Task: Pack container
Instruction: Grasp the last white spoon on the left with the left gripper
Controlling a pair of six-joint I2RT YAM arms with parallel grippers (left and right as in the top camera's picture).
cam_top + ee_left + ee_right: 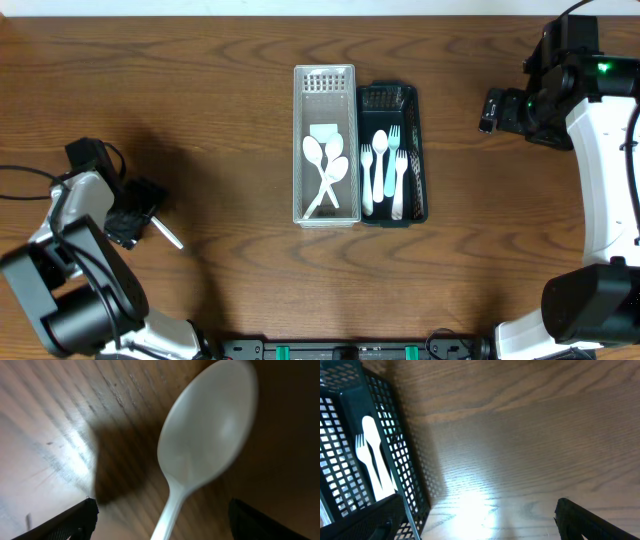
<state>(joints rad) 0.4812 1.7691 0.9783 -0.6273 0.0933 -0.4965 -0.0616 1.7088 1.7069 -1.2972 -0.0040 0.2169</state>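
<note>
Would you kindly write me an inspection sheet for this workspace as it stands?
Surface: wooden table.
Job's things: clear basket holding white spoons; dark basket right beside it, holding forks; one loose spoon at the left.
Clutter: nothing seen.
Grippers: left gripper open, the loose spoon's handle between its fingers; right gripper open and empty, over table right of the dark basket.
Cables: black cable by the left arm.
Surroundings: black rail at the near edge.
</note>
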